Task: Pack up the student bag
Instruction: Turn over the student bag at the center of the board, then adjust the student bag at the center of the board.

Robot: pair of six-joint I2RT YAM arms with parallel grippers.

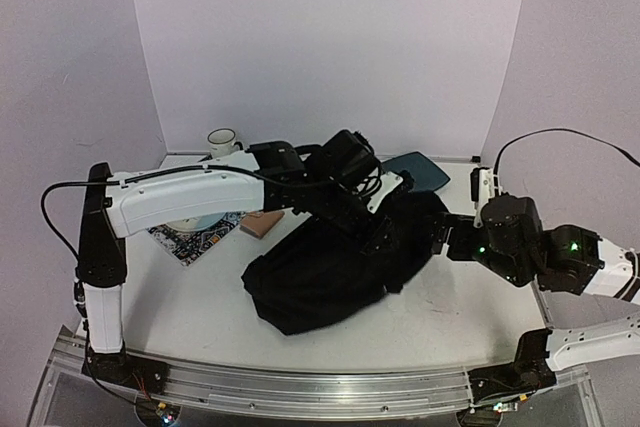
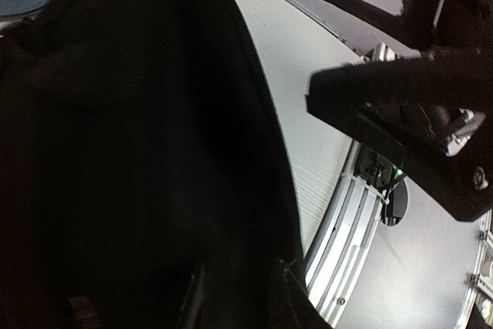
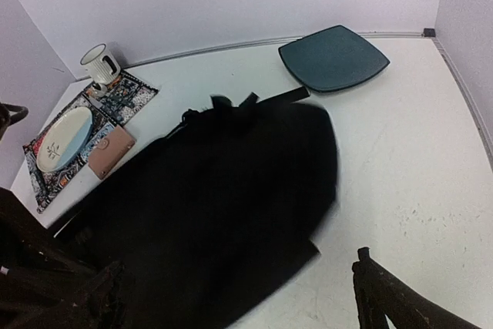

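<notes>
Slumping in the middle of the counter (image 1: pixel 460 317), the bag (image 1: pixel 320 277) has the left gripper (image 1: pixel 380 232) at its far right corner, probably to lift fabric, though whether spread or pinching cannot be told. The right gripper (image 1: pixel 440 237) hovers beside, spread wide, empty. The counter is white, the walls (image 1: pixel 330 47) pale and bare.

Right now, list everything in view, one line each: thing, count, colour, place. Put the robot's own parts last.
floppy fabric backpack: 1, black, table centre
flat rounded pad: 1, dark teal, far right, behind the backpack
mug: 1, white with dark rim, at the placemat's far corner
patterned placemat: 1, dark multicoloured, far left
plate: 1, white and pale blue, on the placemat
small flat pouch: 1, pinkish tan, at the placemat's edge
table: 1, white
left gripper: 1, black, open, over the backpack, at its fabric
right gripper: 1, black, open, at the backpack's right edge
</notes>
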